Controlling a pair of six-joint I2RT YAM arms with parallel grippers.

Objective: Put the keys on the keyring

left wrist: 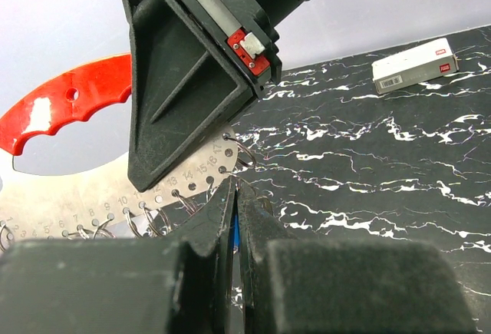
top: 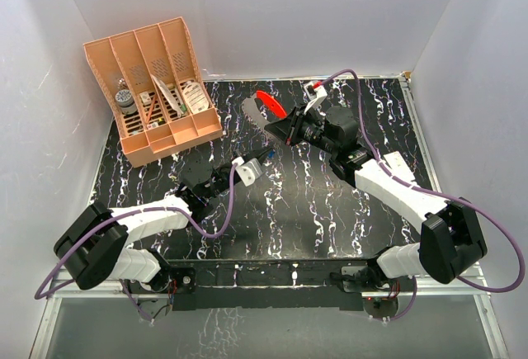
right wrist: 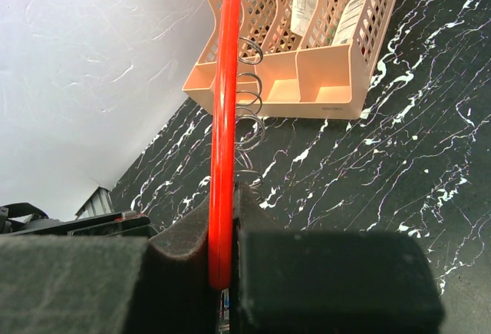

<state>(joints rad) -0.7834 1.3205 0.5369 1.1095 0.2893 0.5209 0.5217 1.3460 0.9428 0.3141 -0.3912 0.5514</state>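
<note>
The keyring (top: 262,110) is held above the table's back middle, with its red curved side (left wrist: 69,104) and its silver plate (left wrist: 92,196) of numbered holes carrying several small wire rings. My right gripper (top: 276,130) is shut on it; in the right wrist view the red edge (right wrist: 224,119) runs upright between the jaws of that gripper (right wrist: 234,196). My left gripper (top: 266,153) is shut just below the plate's end. A thin blue strip of the key (left wrist: 234,230) shows between its fingers, with the left gripper's tips (left wrist: 235,184) almost at the plate's last holes.
A peach desk organizer (top: 161,87) with papers and small items stands at the back left. A small white box (left wrist: 414,64) lies on the black marbled table (top: 313,202). White walls close in the back and sides.
</note>
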